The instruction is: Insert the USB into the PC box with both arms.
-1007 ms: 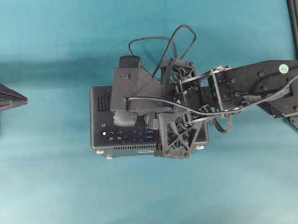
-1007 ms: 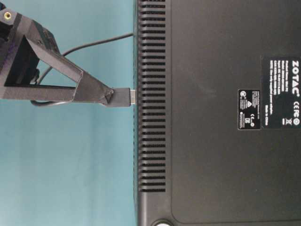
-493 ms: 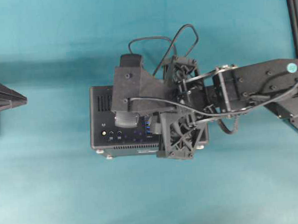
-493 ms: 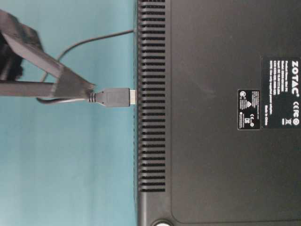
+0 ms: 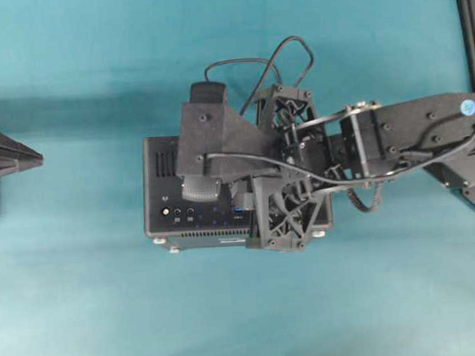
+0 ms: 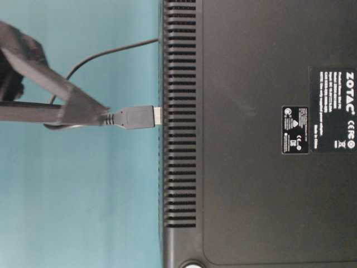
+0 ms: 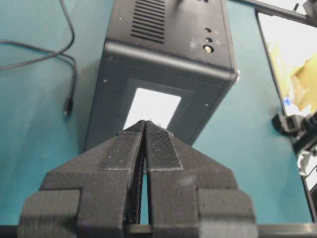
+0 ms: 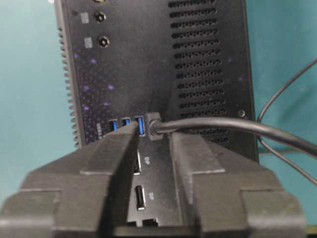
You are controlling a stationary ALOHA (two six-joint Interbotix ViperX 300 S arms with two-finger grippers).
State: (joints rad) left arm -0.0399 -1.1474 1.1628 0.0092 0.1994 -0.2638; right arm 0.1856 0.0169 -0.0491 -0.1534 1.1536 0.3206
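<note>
The PC box (image 5: 159,178) stands in the middle of the teal table, its port face (image 8: 143,64) turned up towards the right wrist camera. The USB plug (image 6: 136,116) sits with its grey metal tip in the box's side, beside the blue ports (image 8: 139,124). Its black cable (image 8: 223,126) runs off to the right. My right gripper (image 8: 151,136) hovers just behind the plug, open, its fingers (image 6: 83,103) apart and holding nothing. My left gripper (image 7: 144,124) is shut and empty, short of the box's end face (image 7: 151,106), at the table's left edge (image 5: 37,159).
The cable loops (image 5: 275,64) on the table behind the box, and one loose end (image 7: 68,105) lies beside it. A black frame rail (image 5: 470,22) runs along the right edge. The right arm's camera housing (image 5: 208,140) covers most of the box from above.
My right gripper was shut on the plug a second ago. It has let go and drawn back a little. The plug stays in the box, and the left arm is still.
</note>
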